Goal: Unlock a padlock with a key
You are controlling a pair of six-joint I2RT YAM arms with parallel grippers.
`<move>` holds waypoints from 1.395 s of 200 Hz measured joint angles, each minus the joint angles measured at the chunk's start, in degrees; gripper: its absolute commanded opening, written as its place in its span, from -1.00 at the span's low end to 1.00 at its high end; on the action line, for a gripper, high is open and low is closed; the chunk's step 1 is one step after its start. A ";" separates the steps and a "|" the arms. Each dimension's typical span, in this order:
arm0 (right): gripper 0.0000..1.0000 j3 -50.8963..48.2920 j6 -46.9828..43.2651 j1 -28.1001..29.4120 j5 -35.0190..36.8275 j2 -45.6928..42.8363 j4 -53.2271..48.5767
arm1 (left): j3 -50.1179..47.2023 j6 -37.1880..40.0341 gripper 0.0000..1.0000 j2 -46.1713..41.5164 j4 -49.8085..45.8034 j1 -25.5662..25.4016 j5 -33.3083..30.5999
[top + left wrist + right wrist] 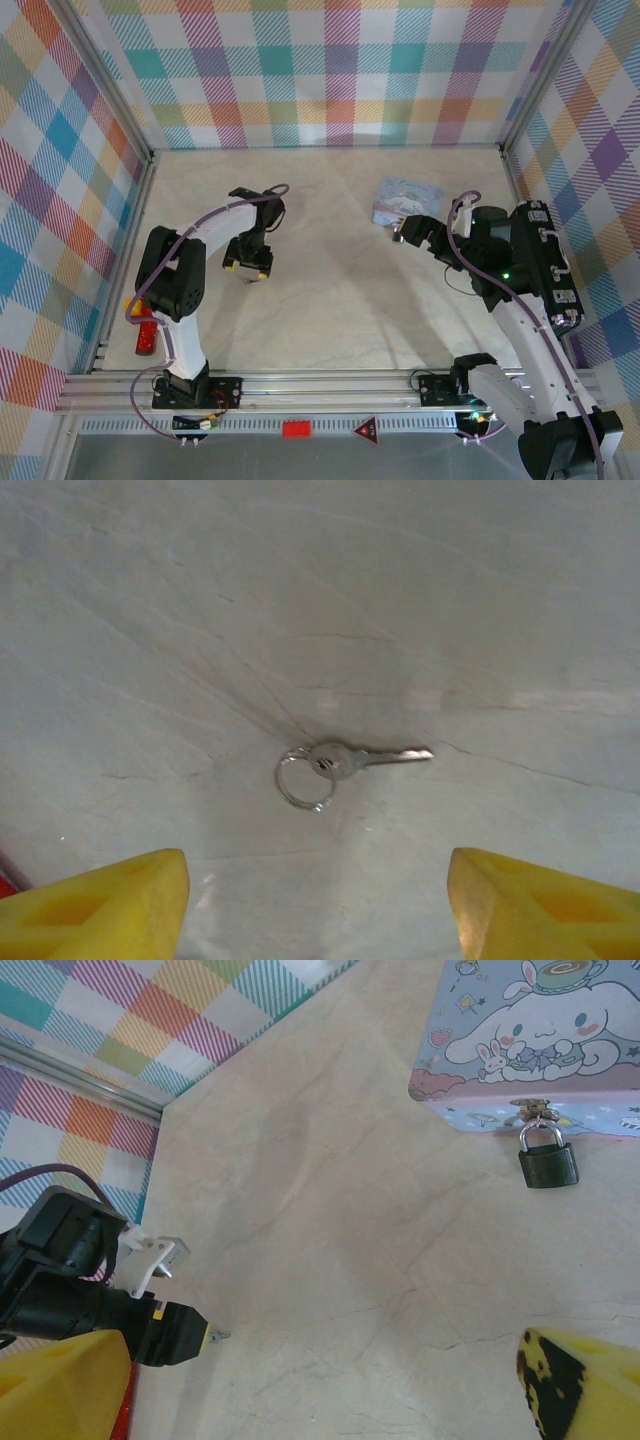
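From above, the left gripper (pixel 248 268) points down at the pale marbled tabletop (pixel 330 310), and the right gripper (pixel 405 233) sits just beside the pale blue cartoon-printed tin (pixel 408 196).

Left wrist: its yellow fingers (pixel 110 905) stand apart, holding nothing. A small silver key (pixel 372 758) on a wire ring lies flat beyond them.

Right wrist: its jaws are spread wide and empty. The tiny black padlock (pixel 547 1165) with a silvery shackle hangs from the tin's hasp.
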 measured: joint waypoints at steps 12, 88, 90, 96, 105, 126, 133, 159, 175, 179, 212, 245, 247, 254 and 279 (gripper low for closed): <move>0.98 -0.02 0.00 0.00 0.00 0.00 0.24 | -1.05 -0.85 0.29 0.42 1.20 0.98 0.83; 0.98 -0.70 0.42 0.33 0.70 0.46 0.63 | -4.13 -4.28 -0.11 3.45 7.65 3.52 3.69; 0.98 -0.72 0.42 0.33 0.72 0.46 0.66 | -4.37 -4.50 -0.12 3.30 7.96 3.69 4.11; 0.98 -0.76 0.42 0.33 0.90 0.48 0.63 | -5.03 -4.92 -0.15 2.89 8.61 4.09 5.09; 0.98 -0.85 0.42 0.33 1.18 0.48 0.63 | -6.16 -5.35 -0.19 1.95 9.88 4.50 6.27; 0.98 -1.14 0.44 0.33 1.27 0.57 0.63 | -8.66 -7.06 -0.26 0.00 12.50 4.98 7.80; 0.98 -1.14 0.44 0.35 1.27 0.79 0.63 | -9.44 -7.65 -0.26 -0.59 13.29 5.01 7.98; 0.98 -1.14 0.48 0.39 1.25 1.86 0.66 | -12.76 -9.81 -0.33 -3.26 16.59 5.14 8.15; 0.98 -1.14 0.66 0.66 1.25 2.23 0.63 | -14.67 -11.15 -0.42 -4.79 17.94 5.49 7.76; 0.98 -1.14 0.68 0.66 1.25 2.25 0.66 | -15.13 -11.23 -0.45 -5.05 17.97 5.62 7.65; 0.98 -1.14 1.14 0.92 1.25 2.49 0.66 | -17.68 -13.18 -0.68 -7.17 19.78 6.29 7.21; 0.98 -1.14 1.95 1.68 1.31 3.08 0.61 | -19.34 -13.62 -0.85 -8.61 20.98 6.40 7.17; 0.98 -1.14 1.95 1.75 1.33 3.08 0.63 | -19.43 -13.51 -0.85 -8.72 21.11 6.40 7.21; 0.98 -1.14 2.14 1.95 1.51 3.08 0.61 | -19.69 -13.35 -0.88 -9.27 21.64 6.38 7.45; 0.98 -1.14 2.82 3.30 1.73 3.19 0.70 | -20.13 -12.41 -0.98 -13.31 23.10 5.09 7.67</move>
